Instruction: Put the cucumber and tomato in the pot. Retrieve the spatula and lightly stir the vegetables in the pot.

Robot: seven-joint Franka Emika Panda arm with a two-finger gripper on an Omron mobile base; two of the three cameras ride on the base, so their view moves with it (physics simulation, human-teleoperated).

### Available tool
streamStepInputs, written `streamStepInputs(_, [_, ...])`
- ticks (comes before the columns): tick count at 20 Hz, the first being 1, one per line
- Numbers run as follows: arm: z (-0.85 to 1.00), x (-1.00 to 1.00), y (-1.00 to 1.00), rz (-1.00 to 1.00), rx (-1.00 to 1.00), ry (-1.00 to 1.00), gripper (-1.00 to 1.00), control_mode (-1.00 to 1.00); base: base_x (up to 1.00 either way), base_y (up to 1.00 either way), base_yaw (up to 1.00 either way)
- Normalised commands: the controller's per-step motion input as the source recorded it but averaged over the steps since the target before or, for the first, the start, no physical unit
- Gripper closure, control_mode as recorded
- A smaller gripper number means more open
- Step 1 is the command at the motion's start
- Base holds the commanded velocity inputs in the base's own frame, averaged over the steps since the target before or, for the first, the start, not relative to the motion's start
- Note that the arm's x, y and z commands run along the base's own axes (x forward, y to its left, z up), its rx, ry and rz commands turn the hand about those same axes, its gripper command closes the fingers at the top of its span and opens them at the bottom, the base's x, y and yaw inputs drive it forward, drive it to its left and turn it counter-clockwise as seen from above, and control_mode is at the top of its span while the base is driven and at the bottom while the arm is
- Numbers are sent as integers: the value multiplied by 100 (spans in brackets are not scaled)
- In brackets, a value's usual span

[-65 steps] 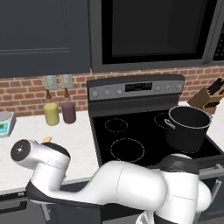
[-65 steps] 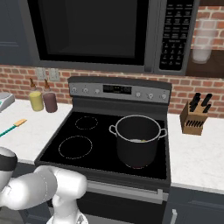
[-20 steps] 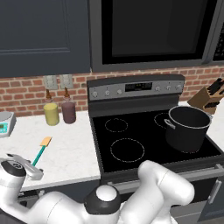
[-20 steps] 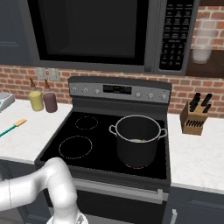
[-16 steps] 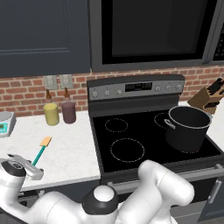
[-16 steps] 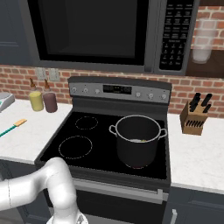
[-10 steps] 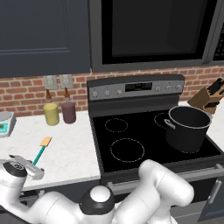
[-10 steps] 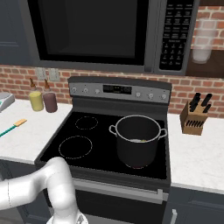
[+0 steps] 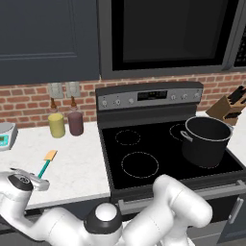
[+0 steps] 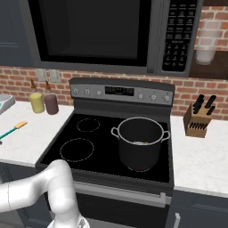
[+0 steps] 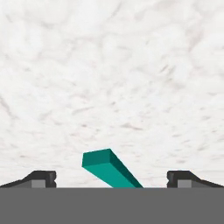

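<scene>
**Open tool over the spatula handle**

The tool (image 11: 111, 181) hangs wide open above the white marble desk (image 9: 77, 163), holding nothing; the teal spatula (image 9: 46, 162) handle end lies between its fingertips (image 11: 41, 178), near the desk's front edge. Two jars (image 9: 66, 123) stand at the back edge. The pot (image 10: 140, 141) sits on the stove's (image 10: 89, 133) front right burner.

The spatula (image 9: 46, 162) has a teal handle and an orange-yellow blade. It lies on a counter (image 9: 77, 163) of white marble with faint grey veining. The pot (image 9: 206, 141) is black with a grey rim, on a black stove (image 9: 158, 153) marked with thin white burner rings. At about 1 o'clock from the spatula stand a pale-yellow jar (image 9: 56, 125) and a maroon jar (image 9: 75, 123). The wall (image 9: 24, 101) is red brick; the cabinets (image 9: 48, 38) are dark slate.
</scene>
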Motion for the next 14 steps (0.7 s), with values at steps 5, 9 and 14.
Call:
streamStepInputs(5, [-32, 25, 2, 12, 0, 0, -100, -100, 0, 0, 0])
streamStepInputs(9, [-49, 2, 0, 10, 0, 0, -100, -100, 0, 0, 0])
streamStepInputs(14, [-66, -4, 0, 7, -4, 0, 100, -100, 0, 0, 0])
